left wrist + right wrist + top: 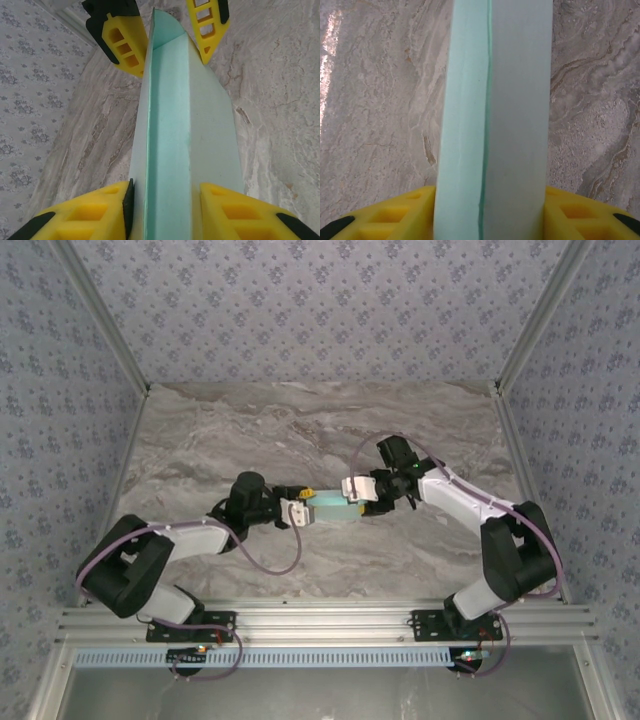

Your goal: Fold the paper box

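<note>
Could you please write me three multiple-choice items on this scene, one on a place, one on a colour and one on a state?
1. Where is the paper box?
A. Between the left gripper and the right gripper
B. At the far left corner
C. Beside the right arm's base

2. What colour are the fingers of the grippers?
A. Red
B. Yellow
C. Blue

3. What state is the box in?
A. A flat open sheet
B. Crushed into a ball
C. Folded long and narrow, gripped at both ends

Answers:
1 A: it spans from one gripper to the other over the marble table.
2 B: both wrist views show yellow fingers.
3 C: fingers sit against its sides at each end.
</note>
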Available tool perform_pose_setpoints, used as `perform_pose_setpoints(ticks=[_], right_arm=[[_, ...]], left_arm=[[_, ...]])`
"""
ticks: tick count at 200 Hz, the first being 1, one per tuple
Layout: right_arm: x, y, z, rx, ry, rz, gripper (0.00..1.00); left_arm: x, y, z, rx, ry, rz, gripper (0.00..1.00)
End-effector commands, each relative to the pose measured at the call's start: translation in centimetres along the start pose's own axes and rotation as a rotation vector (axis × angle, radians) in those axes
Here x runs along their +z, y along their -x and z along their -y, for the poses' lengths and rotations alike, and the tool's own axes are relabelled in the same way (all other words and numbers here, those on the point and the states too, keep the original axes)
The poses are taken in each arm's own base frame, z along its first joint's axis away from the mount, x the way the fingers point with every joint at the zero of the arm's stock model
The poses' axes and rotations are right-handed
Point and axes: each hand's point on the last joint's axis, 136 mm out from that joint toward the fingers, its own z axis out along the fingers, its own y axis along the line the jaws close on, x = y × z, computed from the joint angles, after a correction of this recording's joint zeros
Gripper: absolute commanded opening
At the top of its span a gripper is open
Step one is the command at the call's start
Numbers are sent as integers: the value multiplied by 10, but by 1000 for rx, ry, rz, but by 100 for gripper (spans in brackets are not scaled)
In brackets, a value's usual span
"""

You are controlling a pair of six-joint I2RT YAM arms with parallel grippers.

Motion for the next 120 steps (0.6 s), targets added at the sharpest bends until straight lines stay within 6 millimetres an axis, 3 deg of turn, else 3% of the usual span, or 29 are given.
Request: perform_pose_setpoints(ticks=[1,11,12,14,18,64,93,108,120], right_arm=[[-2,10,-7,-3,33,70,52],[-5,15,-6,3,33,106,62],[-5,15,-5,3,32,110,68],[-6,16,-5,4,31,116,91],[-6,18,-4,5,29,127,99],[-24,27,4,41,-37,221,100],[-59,38,37,183,-256,350,100],[-90,35,76,496,-449,413,100],[-118,9,106,915,-590,423,100]], left_arm=[[6,-38,43,-152,-149,-123,34],[9,-42,41,-185,-153,-124,34],[9,-43,41,-189,-153,-124,34],[10,-44,40,-193,-150,-125,34],[11,-45,39,-203,-153,-124,35],[18,-52,39,-248,-180,-141,35],[19,-51,39,-253,-191,-143,35],[19,-53,39,-254,-199,-155,35],[19,-53,40,-258,-206,-163,35]])
